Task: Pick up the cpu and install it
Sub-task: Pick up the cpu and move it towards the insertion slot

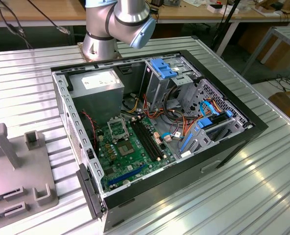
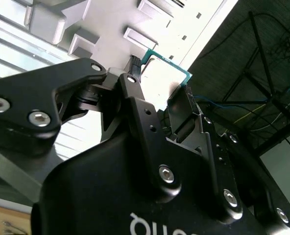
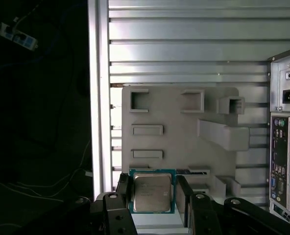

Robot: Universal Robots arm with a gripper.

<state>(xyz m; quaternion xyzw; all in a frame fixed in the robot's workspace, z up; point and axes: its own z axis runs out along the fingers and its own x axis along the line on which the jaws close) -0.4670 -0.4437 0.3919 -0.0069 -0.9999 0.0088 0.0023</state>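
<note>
The square cpu (image 3: pixel 152 193) (image 2: pixel 165 73), a dull metal lid on a green board, is pinched at two opposite edges by the black gripper (image 3: pixel 153 180), its jaws closed onto it, over a grey moulded tray (image 3: pixel 174 117) with rectangular pockets on the ribbed metal table (image 3: pixel 184 29) beside the open computer case (image 1: pixel 253 128).

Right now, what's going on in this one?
The robot arm's black two-finger gripper is closed on the square, metal-lidded, green-edged CPU, gripping it by two opposite edges over the grey moulded parts tray. The open black computer case lies beside the tray on the ribbed metal table, its green motherboard exposed.
</note>
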